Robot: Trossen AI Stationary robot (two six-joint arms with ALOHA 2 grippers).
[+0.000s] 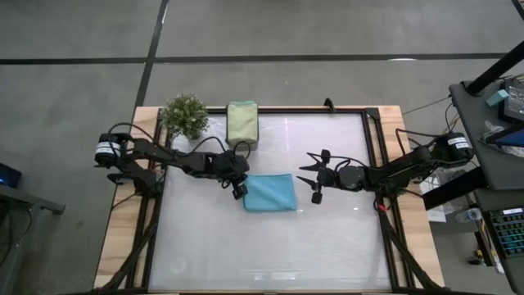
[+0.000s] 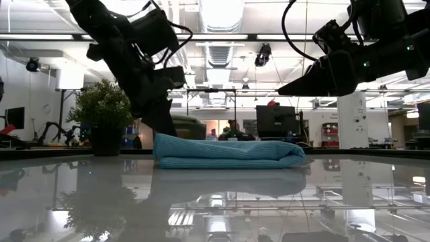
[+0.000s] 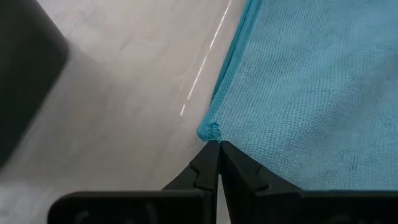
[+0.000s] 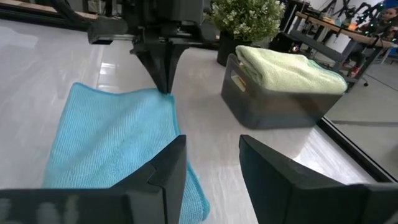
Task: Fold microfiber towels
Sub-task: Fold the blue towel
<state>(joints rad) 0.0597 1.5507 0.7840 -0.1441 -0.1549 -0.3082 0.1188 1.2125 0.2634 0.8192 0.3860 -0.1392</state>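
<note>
A light blue towel [image 1: 270, 192], folded into a flat rectangle, lies on the white table top [image 1: 270, 254] near its middle; in the low view the towel [image 2: 228, 153] shows several layers. My left gripper [image 1: 239, 190] is shut, slanting down at the towel's left far corner. My right gripper [image 1: 315, 176] hovers open and level just right of the towel, touching nothing. A sage green towel [image 1: 242, 123] lies folded on a small dark grey box [image 4: 273, 102] at the far edge. My left gripper has its shut fingertips [image 3: 211, 155] against the blue towel's corner [image 3: 210, 132], coming slanting down from the table's left. The cloth is slightly puckered right at the tips. I cannot tell whether any cloth is caught between them. The towel lies flat on the table.
A little green potted plant [image 1: 185, 115] stands at the far left corner beside the box. Black frame rails [image 1: 372, 156] run along the table's sides. Bare table top stretches toward the near edge.
</note>
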